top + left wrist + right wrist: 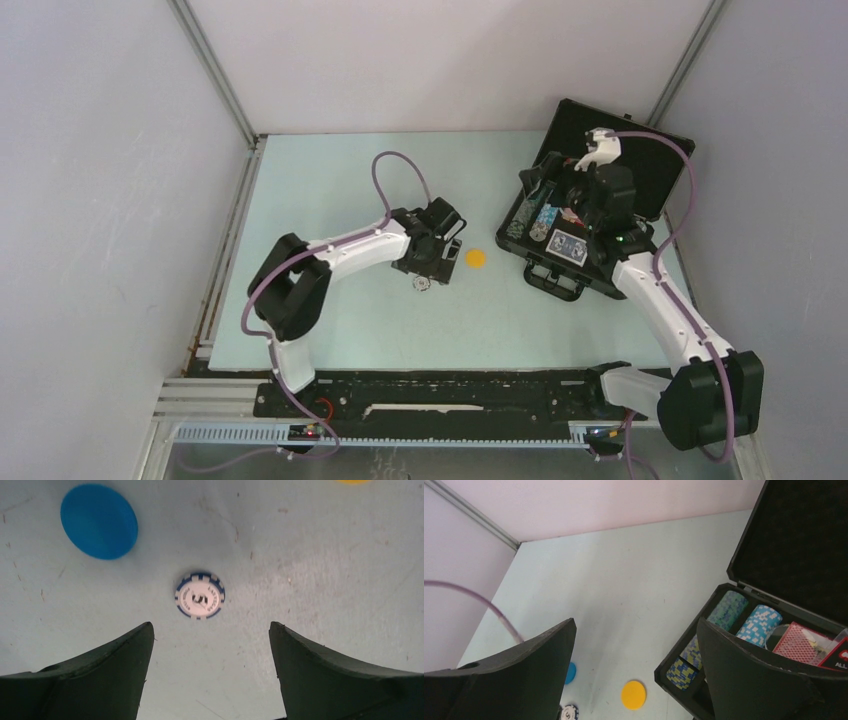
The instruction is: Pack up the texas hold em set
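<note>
Black briefcase (661,186) is lying open at the right of the table (340,180), holding rows of striped chips (744,620) and a red deck (801,642). Right gripper (636,625) is hovering over it, spread and empty. Left gripper (210,630), jaws apart, is hanging over a blue-striped chip (200,595) near the blue disc (99,521) and yellow disc (476,258).

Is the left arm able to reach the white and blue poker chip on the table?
Probably yes: the poker chip lies flat on bare table just ahead of the open jaws of the left arm, blue disc well aside.
</note>
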Motion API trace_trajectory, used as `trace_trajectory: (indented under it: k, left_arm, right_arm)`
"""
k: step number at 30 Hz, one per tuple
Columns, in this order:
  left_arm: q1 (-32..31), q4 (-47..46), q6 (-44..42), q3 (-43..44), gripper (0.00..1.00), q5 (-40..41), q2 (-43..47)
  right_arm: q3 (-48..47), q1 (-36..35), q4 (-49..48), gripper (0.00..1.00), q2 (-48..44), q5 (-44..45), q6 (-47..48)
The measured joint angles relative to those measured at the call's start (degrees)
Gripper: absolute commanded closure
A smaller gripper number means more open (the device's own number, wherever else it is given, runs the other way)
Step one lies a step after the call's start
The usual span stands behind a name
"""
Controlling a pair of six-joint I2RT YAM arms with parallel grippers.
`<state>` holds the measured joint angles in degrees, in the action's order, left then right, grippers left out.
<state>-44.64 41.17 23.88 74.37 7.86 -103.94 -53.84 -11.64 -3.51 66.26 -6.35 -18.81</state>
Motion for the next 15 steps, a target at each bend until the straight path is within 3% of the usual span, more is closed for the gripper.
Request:
trace_trajectory:
  k: [7,15]
  left_arm:
    - [1.01,0.59,-0.44,2.19,0.23,1.20,-4.37]
    - [1.70,0.70,-0.57,2.56,0.30,0.96,-7.28]
  right_arm:
    - [3.82,-0.09,-0.61,0.00,4.24,-1.31,0.87]
    - [3.89,-0.83,-1.51,0.00,6.25,-2.03,3.13]
